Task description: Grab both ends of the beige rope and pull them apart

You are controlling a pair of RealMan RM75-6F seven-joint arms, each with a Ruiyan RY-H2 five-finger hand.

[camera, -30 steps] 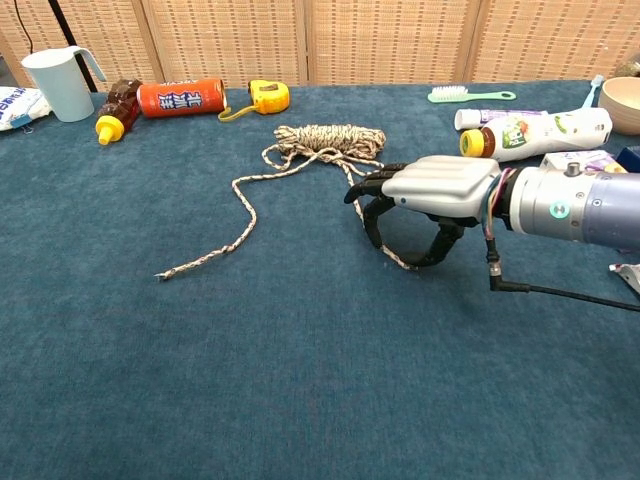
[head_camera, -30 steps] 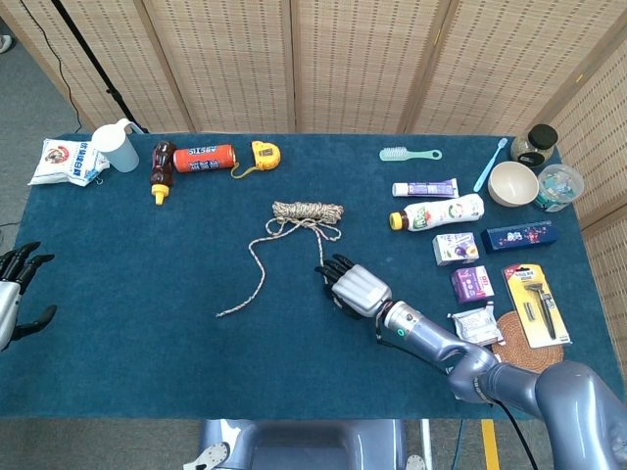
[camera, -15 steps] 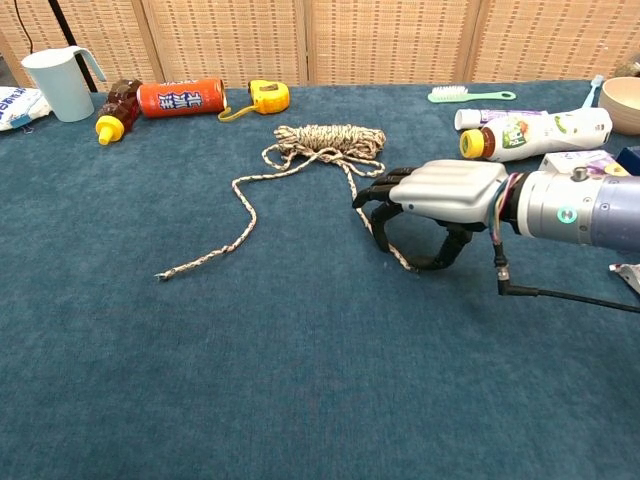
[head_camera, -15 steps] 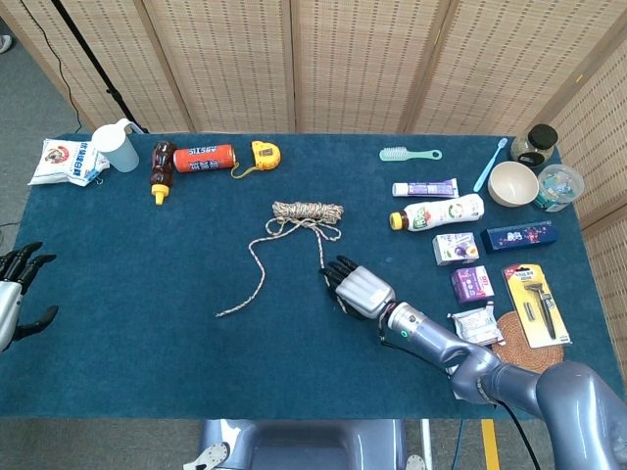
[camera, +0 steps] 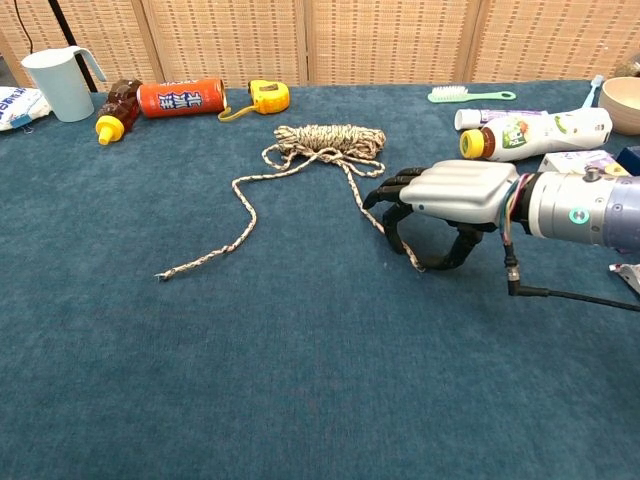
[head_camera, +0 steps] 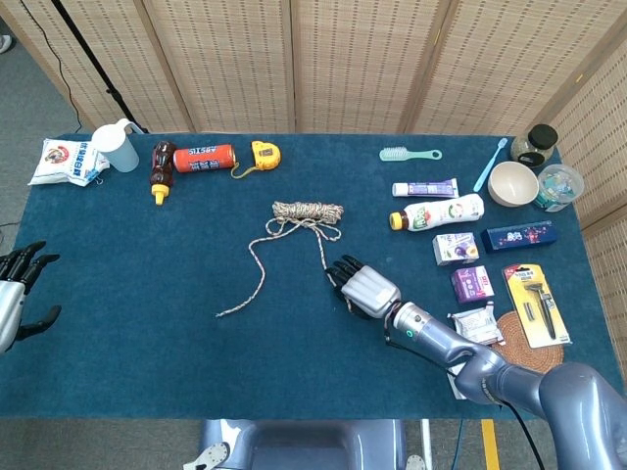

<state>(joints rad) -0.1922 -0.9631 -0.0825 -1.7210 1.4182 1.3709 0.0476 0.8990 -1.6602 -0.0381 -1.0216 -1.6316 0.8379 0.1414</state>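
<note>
blue table (head_camera: 147,333), beige rope (head_camera: 294,220), bottles, boxes

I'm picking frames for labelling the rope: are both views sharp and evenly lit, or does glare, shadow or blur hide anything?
Head view: even, soft light, sharp throughout, the rope easy to trace, no glare. Chest view: also sharp, with only a faint shadow under the right hand, whose fingers cover part of the near rope end; the table's far edge looks slightly bowed.

Left robot hand (head_camera: 18,294) cut by frame edge.
</note>
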